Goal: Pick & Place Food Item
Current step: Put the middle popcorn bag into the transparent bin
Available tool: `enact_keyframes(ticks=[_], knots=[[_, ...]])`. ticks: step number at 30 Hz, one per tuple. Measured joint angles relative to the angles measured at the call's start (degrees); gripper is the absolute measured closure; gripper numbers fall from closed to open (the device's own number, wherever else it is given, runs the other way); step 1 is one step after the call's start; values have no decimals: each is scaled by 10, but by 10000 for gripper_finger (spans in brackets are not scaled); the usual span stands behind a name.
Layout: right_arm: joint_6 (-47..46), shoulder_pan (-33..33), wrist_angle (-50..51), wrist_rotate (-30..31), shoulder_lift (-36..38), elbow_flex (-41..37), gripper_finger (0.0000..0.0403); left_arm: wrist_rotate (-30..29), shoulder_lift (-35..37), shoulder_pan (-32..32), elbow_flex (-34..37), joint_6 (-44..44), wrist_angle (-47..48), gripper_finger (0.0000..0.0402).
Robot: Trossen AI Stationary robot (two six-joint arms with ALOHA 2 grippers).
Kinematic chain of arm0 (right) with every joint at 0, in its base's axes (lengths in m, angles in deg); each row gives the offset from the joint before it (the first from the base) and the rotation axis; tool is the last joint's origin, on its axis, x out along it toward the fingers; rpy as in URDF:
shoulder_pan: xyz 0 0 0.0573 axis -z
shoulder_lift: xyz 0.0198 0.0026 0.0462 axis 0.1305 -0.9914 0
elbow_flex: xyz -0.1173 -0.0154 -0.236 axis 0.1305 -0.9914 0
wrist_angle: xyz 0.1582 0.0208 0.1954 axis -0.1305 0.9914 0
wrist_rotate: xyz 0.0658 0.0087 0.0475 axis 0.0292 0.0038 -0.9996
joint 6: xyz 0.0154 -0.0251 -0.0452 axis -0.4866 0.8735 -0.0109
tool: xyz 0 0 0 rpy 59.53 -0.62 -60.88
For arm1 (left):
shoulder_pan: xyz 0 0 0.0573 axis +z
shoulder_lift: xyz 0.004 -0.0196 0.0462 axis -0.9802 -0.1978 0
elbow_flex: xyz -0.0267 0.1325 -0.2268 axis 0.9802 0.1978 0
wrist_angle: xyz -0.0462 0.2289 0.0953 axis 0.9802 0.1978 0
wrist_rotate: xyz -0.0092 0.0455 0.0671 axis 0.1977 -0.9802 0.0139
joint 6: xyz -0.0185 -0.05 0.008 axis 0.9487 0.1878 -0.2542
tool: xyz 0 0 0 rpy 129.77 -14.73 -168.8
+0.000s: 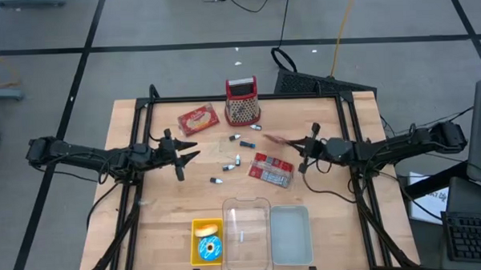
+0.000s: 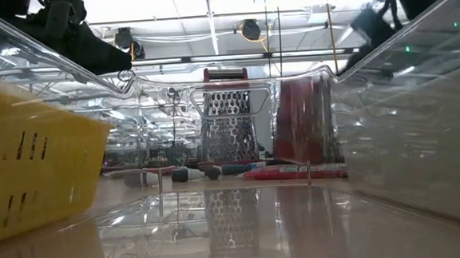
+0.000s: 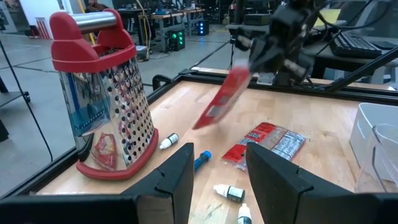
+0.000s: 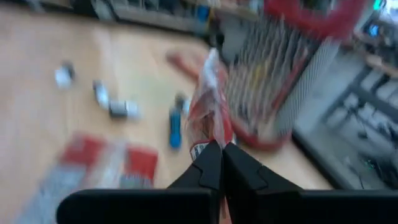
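Right hand (image 4: 217, 163) lifts a red snack packet (image 3: 222, 99)
Fingers pinched shut on it, right of the grater (image 1: 242, 101); left hand (image 1: 190, 153), half open and empty, waits left of it.

My two dark jointed arms beside the cheese grater (image 1: 242, 101), black cables trailing, blunt matte black fingers (image 3: 176, 178).

The right arm reaches in from the right edge of the high view toward the middle, its gripper (image 1: 308, 142) right of centre with jaws pinched tight on a thin red packet (image 3: 222, 102) that hangs tilted off the tabletop. The left arm stretches in level from the left edge, its gripper (image 1: 190, 150) left of centre. Its jaws stand partly apart with nothing between them.
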Motion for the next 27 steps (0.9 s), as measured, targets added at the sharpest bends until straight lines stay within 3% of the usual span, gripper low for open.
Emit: enact_keyframes(ticks=[7,14,21,27], knots=[[-4,3,-132,-167,8,0,403,0,0,0,0,0,0,256],[-72,3,-163,-283,7,0,403,0,0,0,0,5,-4,256],[-86,4,-159,-298,7,0,403,0,0,0,0,90,-63,256],[-85,4,-159,-299,7,0,403,-24,0,0,0,94,-88,256]])
